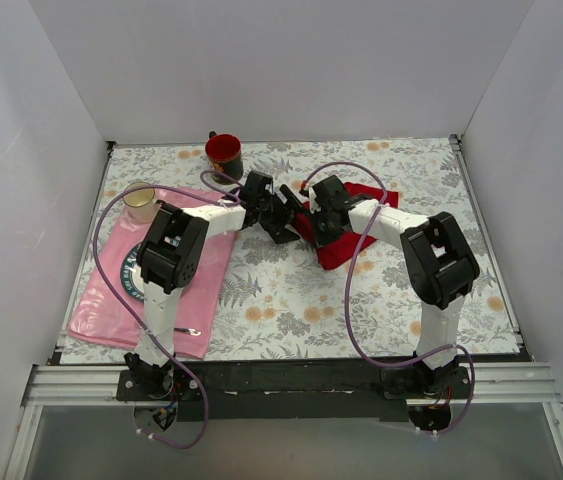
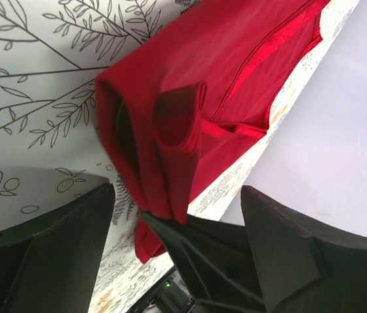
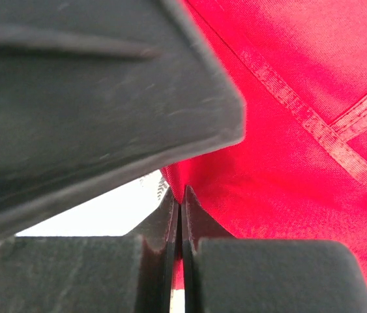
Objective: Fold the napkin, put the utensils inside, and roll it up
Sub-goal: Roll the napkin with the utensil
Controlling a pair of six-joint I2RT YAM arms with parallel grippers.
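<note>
Two arms meet over the middle of the floral tablecloth (image 1: 291,290). Seen from above, the napkin (image 1: 346,238) lies bunched just right of centre, partly under my right gripper (image 3: 180,202), well apart from the pink placemat (image 1: 191,310) at the left and the red cup (image 1: 224,153) near the far edge; the spacing of the right jaws cannot be read from there. Both wrist views show those jaws pressed together, a pinch of the napkin's edge caught in the seam between them. My left wrist view shows my left gripper (image 2: 176,195) spread wide and holding nothing, its fingers (image 2: 46,261) flanking a doubled-over fold of the red cloth, with hem stitching visible along it.
</note>
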